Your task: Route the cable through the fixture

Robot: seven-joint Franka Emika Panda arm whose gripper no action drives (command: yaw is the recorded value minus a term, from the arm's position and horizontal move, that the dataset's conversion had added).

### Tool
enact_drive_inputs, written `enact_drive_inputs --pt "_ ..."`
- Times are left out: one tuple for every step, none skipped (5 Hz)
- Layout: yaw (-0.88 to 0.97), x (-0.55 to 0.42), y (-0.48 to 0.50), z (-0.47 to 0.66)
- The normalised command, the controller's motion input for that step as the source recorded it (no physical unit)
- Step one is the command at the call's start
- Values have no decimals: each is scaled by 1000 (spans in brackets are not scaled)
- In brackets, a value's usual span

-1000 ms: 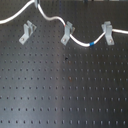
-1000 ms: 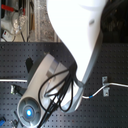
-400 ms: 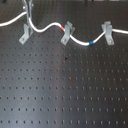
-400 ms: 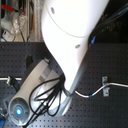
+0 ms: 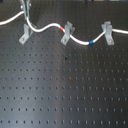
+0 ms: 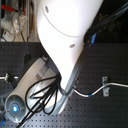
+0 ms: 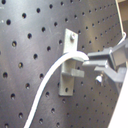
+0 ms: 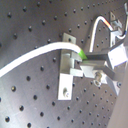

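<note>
While the gripper (image 5: 26, 10) hangs over the clip at the first exterior view's left, I log one cable (image 5: 80, 40), three clips, one perforated board (image 5: 65, 85).

Cable: white, wavy, running across the board's far edge; red band (image 5: 63, 28) at the middle clip (image 5: 66, 33), blue band (image 5: 90, 42) just before the clip at the first exterior view's right (image 5: 107, 32), through which it passes. Fixture (image 5: 25, 33): in both wrist views I see the cable (image 7: 50, 80) arching across its prongs (image 8: 72, 62). Pincer: fingers (image 7: 102, 57) pressed on the cable beside the fixture (image 7: 68, 65).
</note>
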Motion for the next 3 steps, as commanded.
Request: enact_drive_inputs --pt "0 -131 -49 124" --pt "77 -177 -2 11" --pt "97 -169 7 3"
